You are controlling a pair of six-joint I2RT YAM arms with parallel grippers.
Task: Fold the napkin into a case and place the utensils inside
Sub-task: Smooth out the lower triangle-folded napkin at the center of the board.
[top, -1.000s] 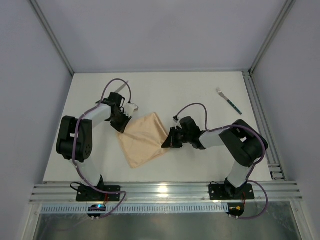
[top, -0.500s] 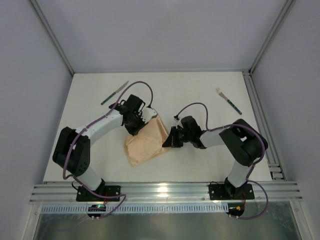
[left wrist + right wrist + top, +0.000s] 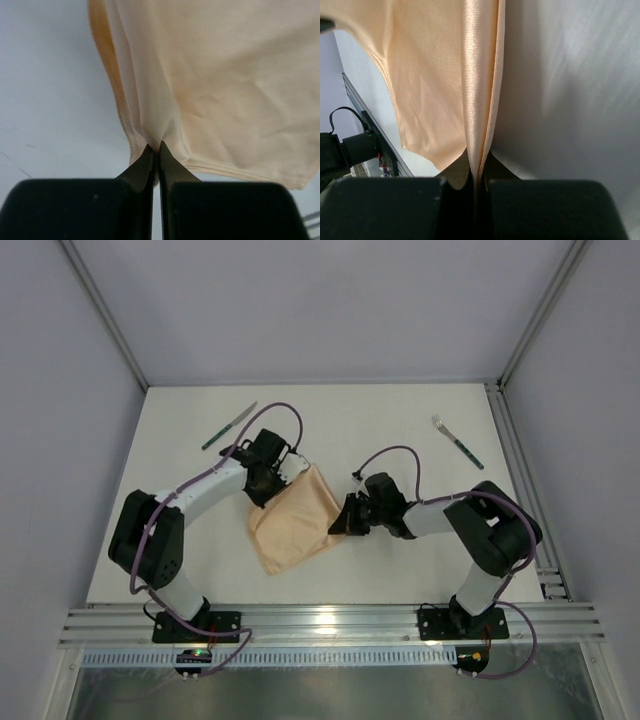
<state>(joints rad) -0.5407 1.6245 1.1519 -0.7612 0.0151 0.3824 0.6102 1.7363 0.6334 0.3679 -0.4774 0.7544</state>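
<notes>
The peach-orange napkin [image 3: 293,520] lies partly folded in the middle of the table. My left gripper [image 3: 270,487] is shut on its upper left edge; the left wrist view shows the cloth [image 3: 215,90] pinched between the jaws [image 3: 156,149]. My right gripper [image 3: 345,521] is shut on the napkin's right edge; the right wrist view shows the folded cloth [image 3: 445,75] clamped between the jaws [image 3: 476,167]. The knife [image 3: 229,426] lies at the back left and the fork [image 3: 457,441] at the back right, both apart from the napkin. No finished case shows.
An aluminium rail [image 3: 320,622] runs along the table's near edge and another [image 3: 520,480] along the right side. Grey walls enclose the table on three sides. Purple cables loop over both arms.
My left gripper has carried the napkin's left corner to the right and over, making the cloth narrower. It no longer hides part of the knife from above. The right gripper has hardly moved.
</notes>
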